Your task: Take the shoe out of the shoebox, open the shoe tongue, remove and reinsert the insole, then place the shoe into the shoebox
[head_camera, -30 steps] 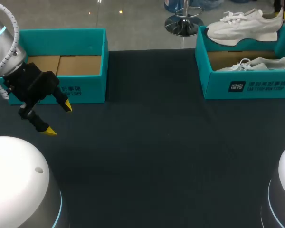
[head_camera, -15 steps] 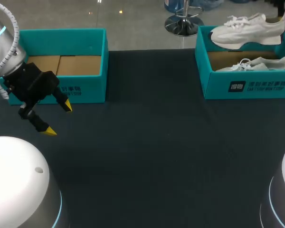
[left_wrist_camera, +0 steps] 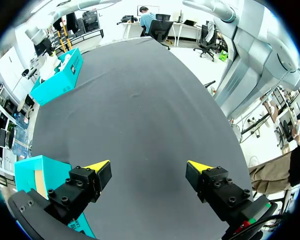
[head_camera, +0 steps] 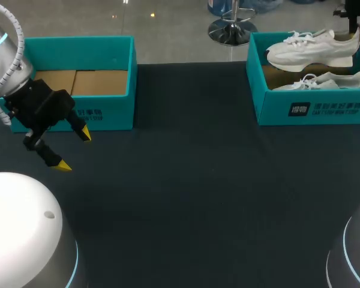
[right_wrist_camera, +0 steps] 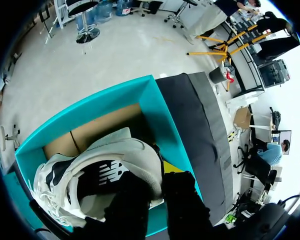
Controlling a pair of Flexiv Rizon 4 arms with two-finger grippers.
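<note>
Two fingers of the right pincer [right_wrist_camera: 157,182] clamp the heel collar of the white shoe [right_wrist_camera: 105,170], one from each side, so it's holding the shoe, w/ one yellow tip just showing beside the heel. In the wrist view the shoe hangs over the right-hand shoebox [right_wrist_camera: 160,115], w/ the cardboard floor visible beyond it. Vs. a sec ago in the head view, the shoe sits lower in the picture and a touch further right. It now sits deeper within the box's outline, and it stays roughly level, sole down. Can't tell from one fixed view whether that's a drop or a pull toward the robot. It's prob. the carry back into the box, i.e. the last step is under way but not done, since the pincer hasn't let go of the shoe yet. A second shoe [head_camera: 327,81] lies in the same box, under the held one, unmoved. Further out, the left pincer [head_camera: 75,150] hasn't shifted at all. Its fingers are wide apart w/ nothing between them, and it hovers just in front of the other shoebox [head_camera: 105,114], which shows only its cardboard floor. For the task, the tongue and insole work is prob. all done, and the right pincer only has to let go once the shoe is set down in the box.
</note>
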